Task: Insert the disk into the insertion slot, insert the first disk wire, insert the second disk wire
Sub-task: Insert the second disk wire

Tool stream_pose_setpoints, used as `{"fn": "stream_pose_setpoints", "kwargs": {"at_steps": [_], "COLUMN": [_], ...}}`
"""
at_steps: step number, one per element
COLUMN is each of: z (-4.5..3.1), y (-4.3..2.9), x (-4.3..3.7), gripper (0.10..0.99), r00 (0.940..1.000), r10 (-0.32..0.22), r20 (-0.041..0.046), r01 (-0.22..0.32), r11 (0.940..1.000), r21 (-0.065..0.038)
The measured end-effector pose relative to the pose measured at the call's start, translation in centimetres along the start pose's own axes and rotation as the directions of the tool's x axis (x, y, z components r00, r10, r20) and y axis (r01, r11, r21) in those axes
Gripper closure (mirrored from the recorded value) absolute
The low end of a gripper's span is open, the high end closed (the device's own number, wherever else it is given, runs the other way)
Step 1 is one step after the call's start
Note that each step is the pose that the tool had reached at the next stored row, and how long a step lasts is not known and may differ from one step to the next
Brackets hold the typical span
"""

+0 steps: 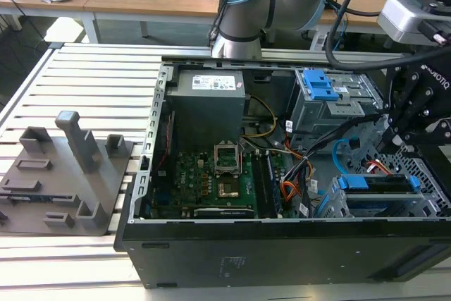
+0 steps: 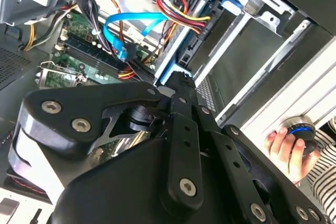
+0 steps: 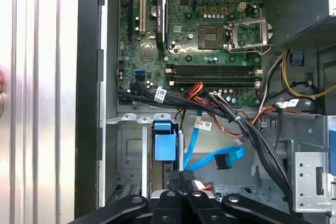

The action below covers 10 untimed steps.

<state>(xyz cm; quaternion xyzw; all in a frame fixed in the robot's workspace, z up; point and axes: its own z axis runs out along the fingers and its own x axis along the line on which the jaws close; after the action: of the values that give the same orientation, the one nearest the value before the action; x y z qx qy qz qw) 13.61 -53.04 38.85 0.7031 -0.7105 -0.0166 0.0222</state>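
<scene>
Although the disk (image 1: 375, 182) lies seated in the insertion slot (image 1: 384, 206), at the case corner toward the exterior view's right, with its blue caddy edge about level with the cage front, neither disk wire appears connected. Step one therefore reads as done or all but done; how fully the disk is home cannot be told. The blue data cable (image 3: 212, 159) curls loose just beside the cage, its connector end free in the air. The red, yellow and black power lead (image 2: 179, 2) runs near the cage with its plug apparently unmated. Steps two and three are judged outstanding. The gripper (image 3: 182, 176) hovers over the caddy end of the disk, near it; contact cannot be confirmed. Its fingers (image 3: 193, 199) are drawn together, tip against tip, and nothing is visibly held between them. The arm (image 1: 243, 5) reaches in from behind the case, crosses the open side and bends down at the wrist, so that the tool points into the drive corner. Further out, the motherboard (image 3: 199, 30) occupies the case floor beside the cage, and the case (image 1: 282, 252) rests on a slatted surface (image 1: 91, 68). A person's hand (image 2: 286, 148) grips a round knob (image 2: 301, 129) outside the case wall.
</scene>
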Motion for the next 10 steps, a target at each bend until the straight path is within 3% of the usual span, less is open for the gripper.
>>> {"fn": "stream_pose_setpoints", "kwargs": {"at_steps": [6, 10], "z": [0.01, 0.06], "y": [0.22, 0.54], "x": [-1.14, -1.32], "gripper": [0.980, 0.980], "r00": [1.0000, 0.9988], "r10": [-0.009, -0.049], "r20": [-0.0007, -0.0027], "r01": [0.009, 0.049], "r11": [1.0000, 0.9988], "r21": [0.000, 0.000]}}
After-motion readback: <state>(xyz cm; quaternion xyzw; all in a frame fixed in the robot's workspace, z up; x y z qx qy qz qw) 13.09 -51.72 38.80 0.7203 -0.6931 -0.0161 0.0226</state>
